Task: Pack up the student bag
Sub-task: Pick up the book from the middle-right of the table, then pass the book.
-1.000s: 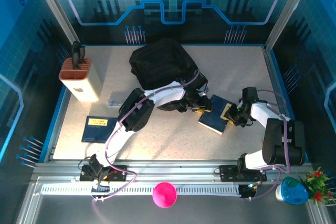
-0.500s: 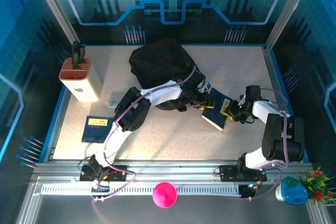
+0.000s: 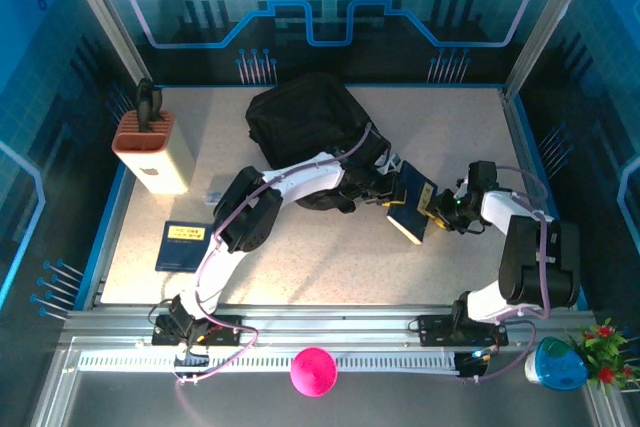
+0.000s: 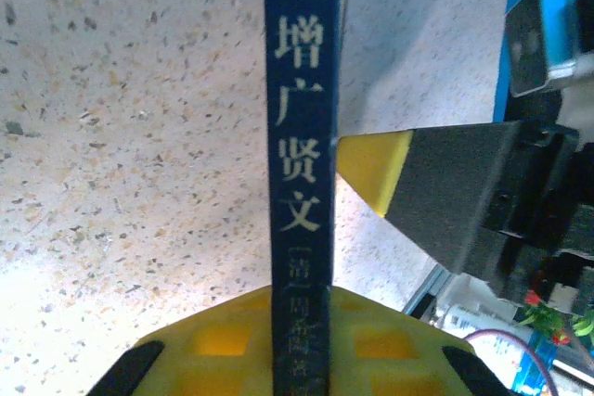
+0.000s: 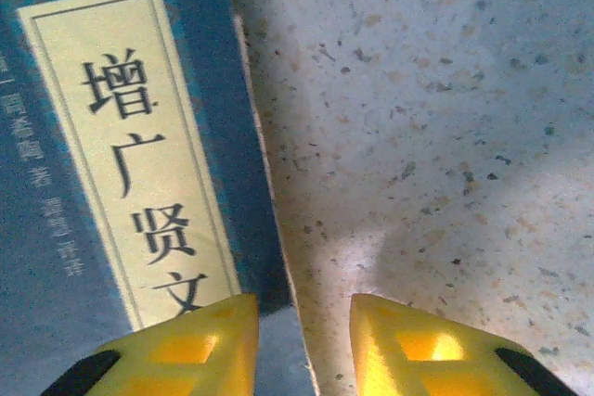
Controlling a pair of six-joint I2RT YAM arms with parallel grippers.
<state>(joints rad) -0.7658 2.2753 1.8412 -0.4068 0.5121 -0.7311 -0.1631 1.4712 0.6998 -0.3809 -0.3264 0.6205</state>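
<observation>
The left gripper [image 4: 302, 336] grips the book [image 4: 304, 146] by its spine, probably so that it stays upright for packing into the backpack [image 3: 308, 125] just behind this gripper, while the right gripper [image 5: 304, 345], fingers apart, perhaps steadies the cover side.

Arms [image 3: 325, 179] [image 3: 510, 212]: white links, black joint covers, pinkish cable outside, yellow fingertips [image 5: 200, 350]; black gripper bodies, seemingly.

Dark blue book [image 3: 411, 210] lies beside black backpack [image 3: 312, 125].
</observation>
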